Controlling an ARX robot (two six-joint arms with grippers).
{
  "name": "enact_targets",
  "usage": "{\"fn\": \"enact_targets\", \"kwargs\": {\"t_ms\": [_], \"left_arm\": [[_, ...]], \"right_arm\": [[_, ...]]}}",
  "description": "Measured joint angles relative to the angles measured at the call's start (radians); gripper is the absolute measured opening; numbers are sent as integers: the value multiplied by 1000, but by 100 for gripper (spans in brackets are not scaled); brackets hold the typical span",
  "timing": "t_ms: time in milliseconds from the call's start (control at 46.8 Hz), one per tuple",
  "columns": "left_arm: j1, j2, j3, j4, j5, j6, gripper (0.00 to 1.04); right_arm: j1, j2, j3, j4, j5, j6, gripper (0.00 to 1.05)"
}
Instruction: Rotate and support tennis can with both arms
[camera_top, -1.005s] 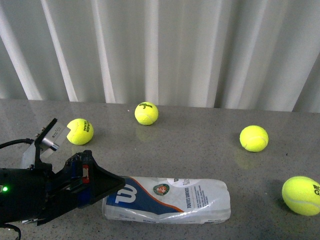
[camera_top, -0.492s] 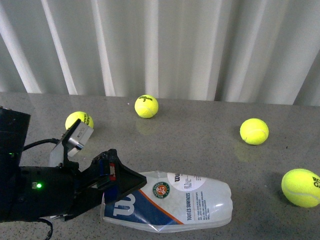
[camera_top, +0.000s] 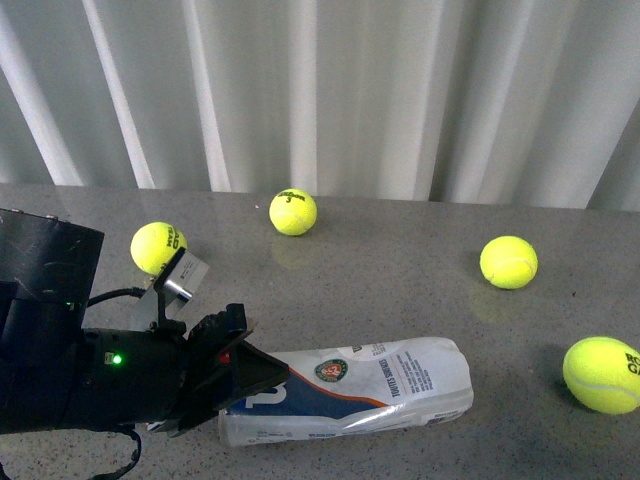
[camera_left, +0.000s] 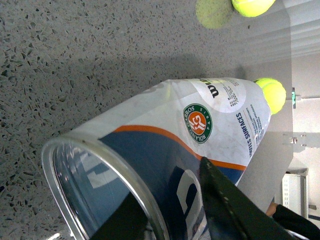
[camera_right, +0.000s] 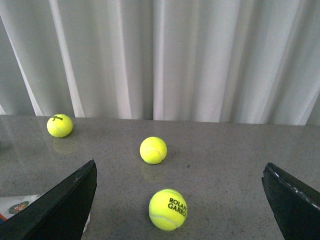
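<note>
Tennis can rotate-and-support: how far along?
Done: left gripper clamps the silver-rimmed open end of the clear plastic tennis can with white-and-blue label. In hand: can lies on its side on the grey table. Remaining: right gripper open, holding nothing, not yet supporting it.

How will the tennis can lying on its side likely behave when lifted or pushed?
Probably light: the tennis can looks empty through its silver rim. Its thin plastic wall looks creased, so it may flex under a squeeze. Round and lying on the grey table, it could roll if the left end effector releases it.
</note>
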Motion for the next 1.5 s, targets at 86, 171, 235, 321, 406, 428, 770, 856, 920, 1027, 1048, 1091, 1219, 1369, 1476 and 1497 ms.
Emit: {"fn": "enact_targets", "kwargs": {"t_ms": [86,171,235,321,406,428,770,856,920,1027,1048,1091,1219,1369,1476,1497], "left_arm": [[5,-2,0,6,14,-19,16],[12,-24,0,8,48,-45,5],[18,-54,0,7,61,-59,4],[39,-122,0,-58,64,-51,4],[64,-235,14,-199,62,11,4],[66,-248,19,-219,60,22,4],[-19,-525,377,-930,-240,734,4],[-74,-519,492,-1096,-361,978,4],[-115,-507,548,-1210,-435,1147,4],[-171,-483,568,-1303,-555,1366,4],[-178,-475,569,-1312,-570,1387,4],[-192,-454,573,-1328,-599,1443,4],[-211,-396,589,-1333,-637,1494,4],[-230,-350,593,-1331,-670,1521,4],[-248,-319,593,-1332,-667,1527,4],[-251,-314,595,-1332,-668,1529,4]], "right_arm": [[0,0,0,0,0,0,98],[0,0,0,0,0,0,98],[0,0,0,0,0,0,98],[0,0,0,0,0,0,98],[0,0,0,0,0,0,98],[0,0,0,0,0,0,98],[0,0,0,0,0,0,98],[0,0,0,0,0,0,98],[0,0,0,0,0,0,98],[0,0,0,0,0,0,98],[0,0,0,0,0,0,98],[0,0,0,0,0,0,98],[0,0,0,0,0,0,98],[0,0,0,0,0,0,98],[0,0,0,0,0,0,98],[0,0,0,0,0,0,98]]}}
